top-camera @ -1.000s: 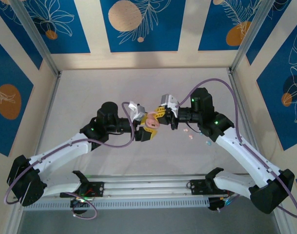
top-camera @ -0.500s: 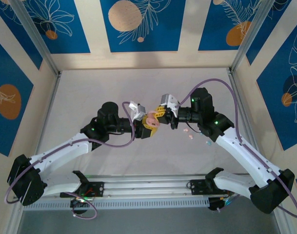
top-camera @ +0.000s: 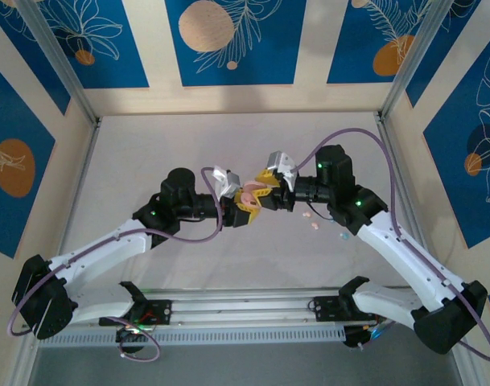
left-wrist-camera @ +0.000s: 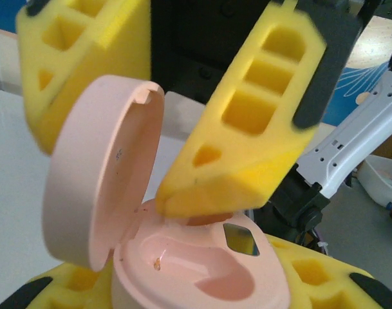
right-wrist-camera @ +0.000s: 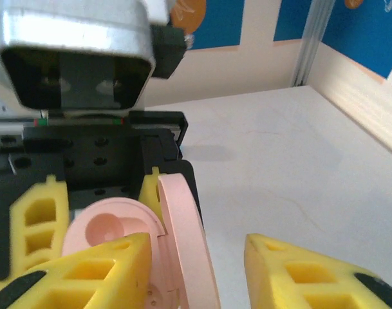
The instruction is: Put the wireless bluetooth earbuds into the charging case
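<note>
Case [left-wrist-camera: 202,283], smooth pink oval, lid open, clamped by left gripper [top-camera: 245,207]; right gripper [right-wrist-camera: 197,246] foam-padded, apart, perhaps touching.

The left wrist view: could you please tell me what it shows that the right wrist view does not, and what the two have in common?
Left wrist view: the inside of the charging case base, with its moulded wells and a small shiny insert, and the right hand, its yellow foam fingers spread above it. Right wrist view: the left hand head-on with its silver camera housing, plus the table. Shared: the pink case held by the left hand, lid swung open.
</note>
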You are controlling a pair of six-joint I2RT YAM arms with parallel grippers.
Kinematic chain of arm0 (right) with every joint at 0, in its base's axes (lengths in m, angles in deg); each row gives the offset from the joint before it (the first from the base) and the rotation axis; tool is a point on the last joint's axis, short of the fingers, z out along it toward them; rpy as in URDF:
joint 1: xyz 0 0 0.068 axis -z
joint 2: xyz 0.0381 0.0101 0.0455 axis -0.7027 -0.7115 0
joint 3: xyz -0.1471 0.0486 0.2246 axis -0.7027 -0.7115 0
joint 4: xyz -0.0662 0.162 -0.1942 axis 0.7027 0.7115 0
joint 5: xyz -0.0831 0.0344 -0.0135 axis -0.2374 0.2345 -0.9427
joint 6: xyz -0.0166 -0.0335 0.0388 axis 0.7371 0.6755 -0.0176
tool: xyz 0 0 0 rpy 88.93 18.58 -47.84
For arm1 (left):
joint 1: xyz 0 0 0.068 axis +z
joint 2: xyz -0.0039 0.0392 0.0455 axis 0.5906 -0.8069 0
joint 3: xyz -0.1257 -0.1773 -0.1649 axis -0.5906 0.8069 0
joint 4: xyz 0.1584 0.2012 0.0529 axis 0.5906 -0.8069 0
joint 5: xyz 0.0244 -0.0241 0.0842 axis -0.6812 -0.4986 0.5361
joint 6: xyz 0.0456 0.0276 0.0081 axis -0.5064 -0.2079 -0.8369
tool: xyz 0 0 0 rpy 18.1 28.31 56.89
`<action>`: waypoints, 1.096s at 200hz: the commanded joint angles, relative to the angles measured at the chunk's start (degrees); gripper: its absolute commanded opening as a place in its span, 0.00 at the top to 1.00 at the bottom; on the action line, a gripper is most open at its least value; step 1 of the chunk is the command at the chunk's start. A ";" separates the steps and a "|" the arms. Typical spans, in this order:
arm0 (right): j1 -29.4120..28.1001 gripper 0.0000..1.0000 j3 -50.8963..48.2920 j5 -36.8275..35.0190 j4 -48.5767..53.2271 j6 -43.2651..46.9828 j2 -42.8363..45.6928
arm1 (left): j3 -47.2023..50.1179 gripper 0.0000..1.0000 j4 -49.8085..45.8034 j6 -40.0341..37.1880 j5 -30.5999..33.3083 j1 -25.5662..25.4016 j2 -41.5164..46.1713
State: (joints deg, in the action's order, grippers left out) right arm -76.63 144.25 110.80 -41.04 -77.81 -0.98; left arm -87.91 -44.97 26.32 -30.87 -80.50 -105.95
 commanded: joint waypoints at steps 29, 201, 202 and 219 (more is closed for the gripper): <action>5.79 0.44 -0.08 -5.15 -3.53 -24.79 8.97 | 2.07 0.75 4.28 1.36 7.64 -0.61 1.12; 32.76 0.61 -8.47 -7.93 23.90 -45.86 -18.82 | 5.34 0.74 9.72 2.94 6.95 -0.61 2.48; 32.64 0.61 -8.40 -8.02 23.98 -45.81 -19.07 | 5.34 0.74 9.73 2.90 6.90 -0.62 2.46; 31.07 0.61 -7.77 -11.73 24.66 -45.45 -22.91 | 5.25 0.74 9.67 2.93 7.07 -0.62 2.70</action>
State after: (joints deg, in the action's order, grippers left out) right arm -43.43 135.62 102.87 -19.67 -124.50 -19.58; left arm -83.38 -37.36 28.53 -22.61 -80.50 -104.71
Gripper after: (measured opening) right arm 0.387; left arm 0.372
